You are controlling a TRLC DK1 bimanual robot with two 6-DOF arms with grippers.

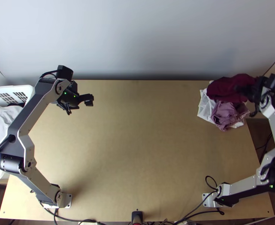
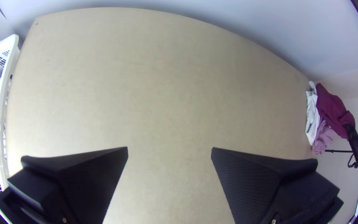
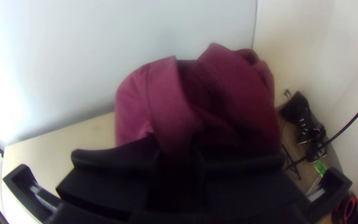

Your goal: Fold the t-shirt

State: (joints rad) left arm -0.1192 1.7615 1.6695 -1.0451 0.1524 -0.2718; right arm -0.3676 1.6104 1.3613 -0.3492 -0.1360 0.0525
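Note:
At the table's far right corner, the bunched dark red cloth (image 1: 227, 89) hangs from my right gripper (image 1: 246, 90), above other cloths. In the right wrist view the dark red cloth (image 3: 228, 91) is pinched between the fingers of my right gripper (image 3: 179, 153), its folds bulging up beyond them. My left gripper (image 1: 79, 104) is over the far left of the table, well apart from any cloth; in the left wrist view my left gripper (image 2: 170, 151) stands open with bare table between its fingers. Whether the dark red cloth is a t-shirt I cannot tell.
A mauve cloth (image 1: 223, 113) and a white cloth (image 1: 205, 107) lie crumpled beneath the dark red one. At the left edge stands a white basket (image 1: 25, 90) holding white cloth (image 1: 0, 123). Bare wood (image 1: 137, 142) stretches between the arms. A wall rises behind the table.

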